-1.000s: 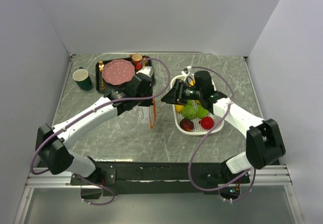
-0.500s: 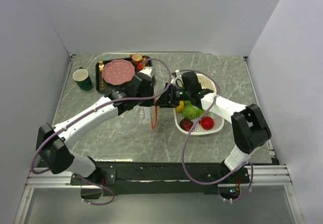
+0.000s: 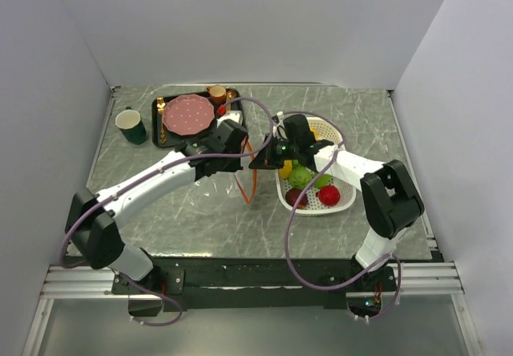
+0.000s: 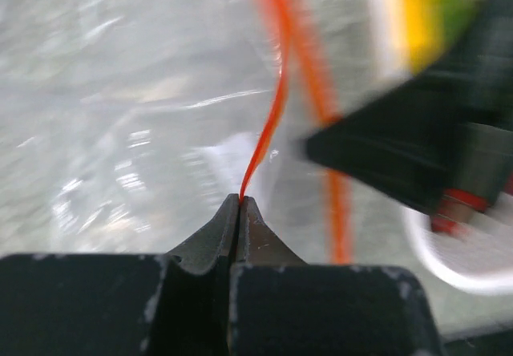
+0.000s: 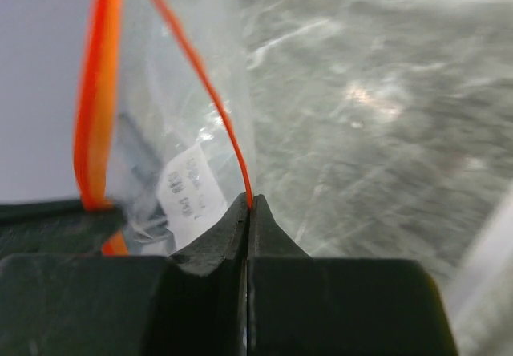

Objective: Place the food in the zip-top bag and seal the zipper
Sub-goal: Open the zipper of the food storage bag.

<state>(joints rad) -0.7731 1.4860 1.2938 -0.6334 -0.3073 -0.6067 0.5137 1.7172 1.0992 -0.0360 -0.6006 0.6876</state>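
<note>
From the near edge of the bench (image 3: pixel 200 220) both arms reach in toward the middle, and that is where I have the zip-top bag (image 3: pixel 218 186), its clear film hanging and slumping onto the marbled top. In the left wrist view my left pincer (image 4: pixel 239 212) is pinched tight, with no gap between its tips, holding a thin run of the orange-red zipper (image 4: pixel 272 107) that rises from the bite. A second orange line runs blurred beside it and apart from it. The right wrist view shows much the same: my right pincer (image 5: pixel 248 210) is clamped shut on a fine orange lip of the zipper. The other lip shows thicker off to the left, with the film and a small white label between them. From above, the two pincers sit close together on either side of the strip, the right one coming in from the basket side. Just right of the bag is the white perforated basket (image 3: pixel 346 197), and the food (image 3: pixel 301 176) lies in it: green pieces in the middle, a red piece (image 3: pixel 329 194) and a dark purple piece (image 3: pixel 296 198) nearer me, and yellow beside the right pincer. Farther back on the left, a black tray (image 3: pixel 155 107) carries a pink speckled plate (image 3: pixel 189 115) and gold cutlery (image 3: pixel 160 120). A green cup (image 3: pixel 131 125) stands to the left of the tray.
</note>
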